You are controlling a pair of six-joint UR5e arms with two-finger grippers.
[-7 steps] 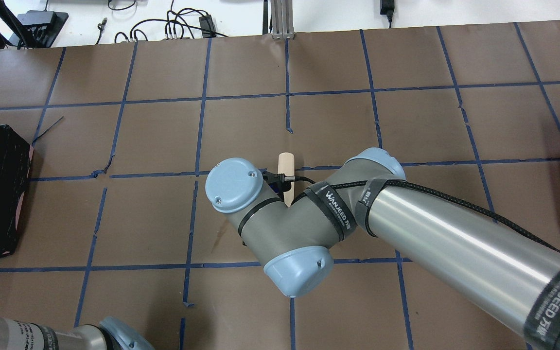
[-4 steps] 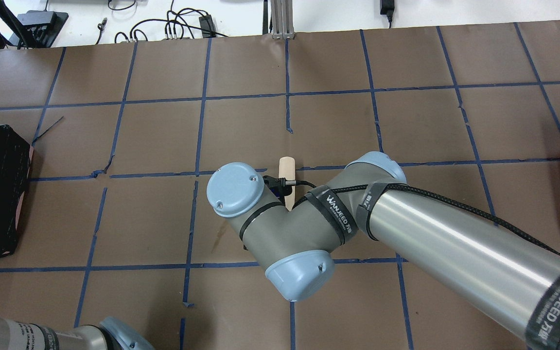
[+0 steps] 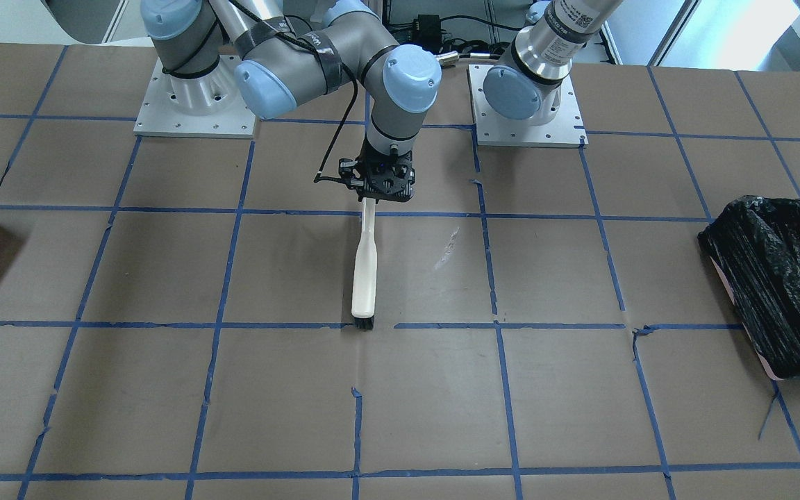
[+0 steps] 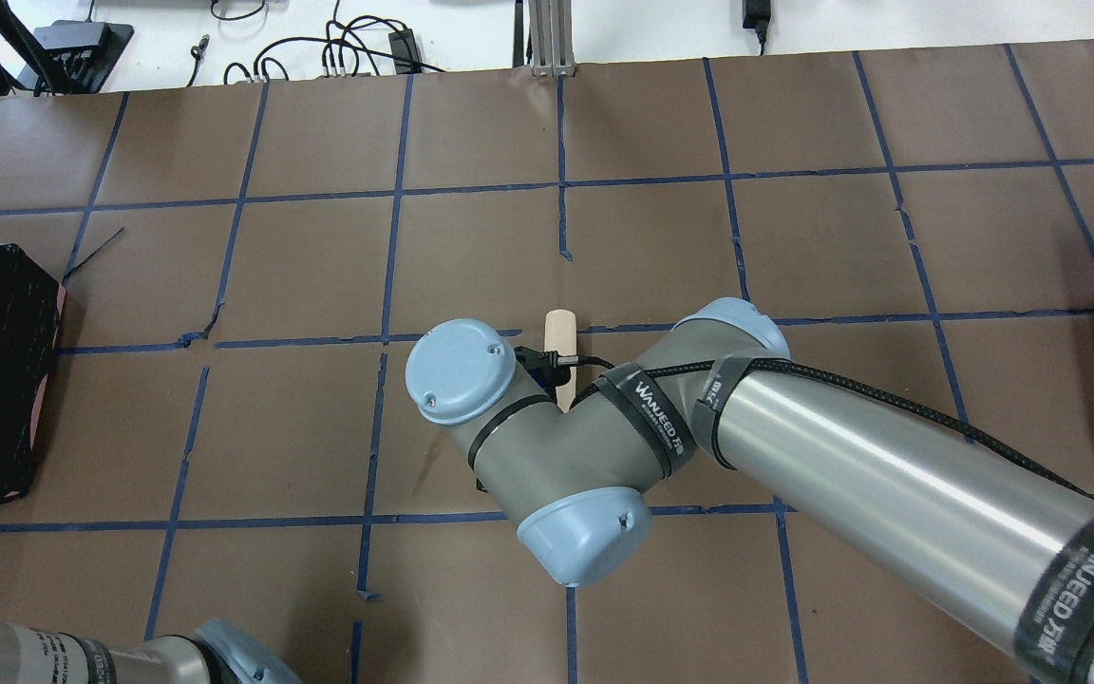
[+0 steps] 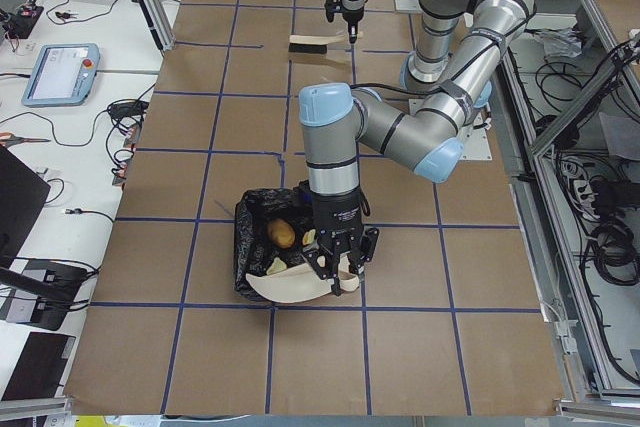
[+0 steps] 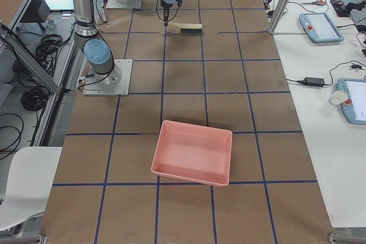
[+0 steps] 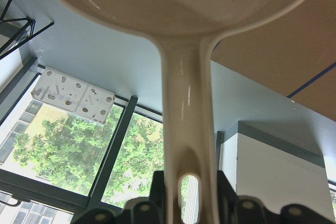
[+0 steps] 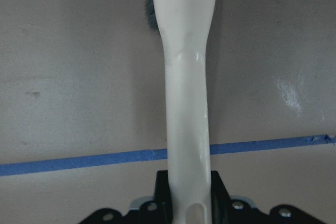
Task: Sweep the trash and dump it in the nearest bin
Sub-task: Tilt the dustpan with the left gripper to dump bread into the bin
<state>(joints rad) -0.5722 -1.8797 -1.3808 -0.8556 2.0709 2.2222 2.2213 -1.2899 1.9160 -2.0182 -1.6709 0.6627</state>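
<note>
L gripper [image 5: 338, 269] clamped on dustpan [image 5: 290, 285] handle, pan at rim of bin [image 5: 255, 215], table's left end. Orange lump [image 5: 284, 234] lies inside bag. R gripper [image 3: 380, 191] clenched on brush [image 3: 364, 274]: long axis straight out from robot, bristles at far end.

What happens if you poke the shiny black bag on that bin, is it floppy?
Probably floppy: the crinkled glossy black plastic bag lies in loose folds. Its shine suggests it is slippery. The pink-rimmed box bin underneath likely stays stiff, keeping straight edges.
</note>
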